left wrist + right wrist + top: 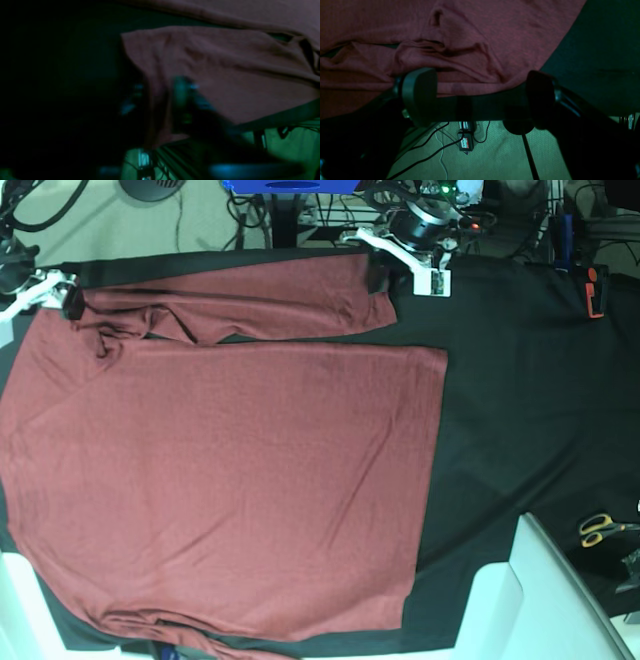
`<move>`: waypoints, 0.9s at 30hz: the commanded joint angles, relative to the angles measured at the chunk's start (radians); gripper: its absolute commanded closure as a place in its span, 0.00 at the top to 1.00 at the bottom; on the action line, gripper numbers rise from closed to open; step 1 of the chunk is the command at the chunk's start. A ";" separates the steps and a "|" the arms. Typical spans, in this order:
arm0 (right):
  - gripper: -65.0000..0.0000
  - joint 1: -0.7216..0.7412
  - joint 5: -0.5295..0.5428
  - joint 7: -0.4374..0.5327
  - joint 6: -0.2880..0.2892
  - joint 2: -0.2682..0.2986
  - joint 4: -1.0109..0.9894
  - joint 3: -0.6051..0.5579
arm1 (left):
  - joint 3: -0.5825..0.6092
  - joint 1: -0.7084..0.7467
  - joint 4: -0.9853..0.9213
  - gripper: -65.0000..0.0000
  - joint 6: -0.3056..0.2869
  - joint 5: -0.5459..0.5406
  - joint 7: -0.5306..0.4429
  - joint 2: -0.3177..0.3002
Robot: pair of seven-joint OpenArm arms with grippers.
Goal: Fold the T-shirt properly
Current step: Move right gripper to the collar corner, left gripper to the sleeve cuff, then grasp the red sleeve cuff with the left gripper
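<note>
The red shirt lies flat on the black tabletop. The left tool hovers over its sleeve end. The right tool gapes wide, holding nothing.

The T-shirt is big, plain and brick-red, with long sleeves. It lies spread flat on the black surface. One sleeve is folded along the top edge and looks wrinkly. The other sleeve is bunched at the bottom edge.
</note>
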 commanded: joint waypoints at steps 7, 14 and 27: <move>0.77 0.119 0.013 0.019 -0.001 0.112 -0.021 -0.055 | 0.001 -0.005 0.004 0.00 0.001 0.001 0.002 0.000; 0.00 0.334 0.013 0.016 -0.003 0.281 -0.355 -0.196 | 0.001 0.000 0.010 0.00 0.001 0.001 0.002 0.000; 0.01 0.497 0.013 0.163 -0.159 0.371 -0.776 -0.425 | 0.001 0.034 0.086 0.00 0.001 0.001 0.002 -0.003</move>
